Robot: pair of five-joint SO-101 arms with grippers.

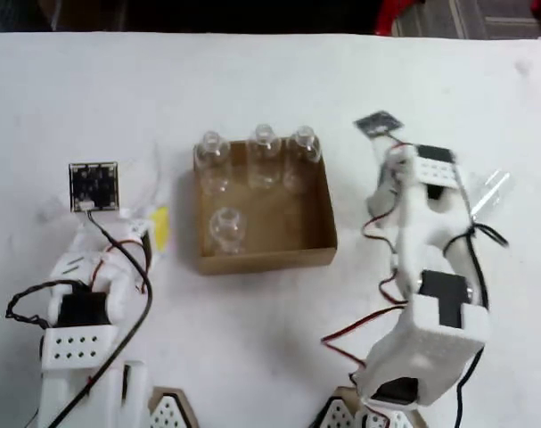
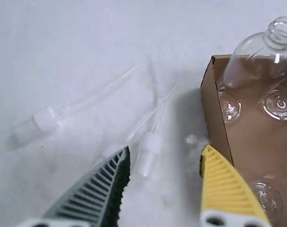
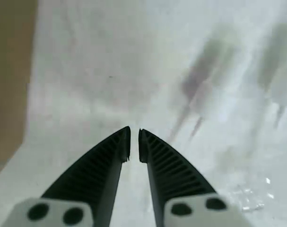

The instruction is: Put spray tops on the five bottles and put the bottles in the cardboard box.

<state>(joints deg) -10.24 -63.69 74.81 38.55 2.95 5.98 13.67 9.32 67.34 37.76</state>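
Tops were your job: your left gripper (image 2: 165, 152) sat apart around a spray top (image 2: 147, 158) on the surface (image 2: 63, 56), so you likely needed to pinch next. Your right gripper (image 3: 134, 137) was together, empty.

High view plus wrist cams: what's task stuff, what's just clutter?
Job: cardboard box; four uncapped bottles inside it; spray tops on the table beside the box.
Lying about: red object beyond the table's far edge.

Four clear bottles (image 1: 227, 227) stand in one cardboard box (image 1: 266, 260). Five spray tops (image 2: 145, 153) lie on the counter (image 2: 63, 47).
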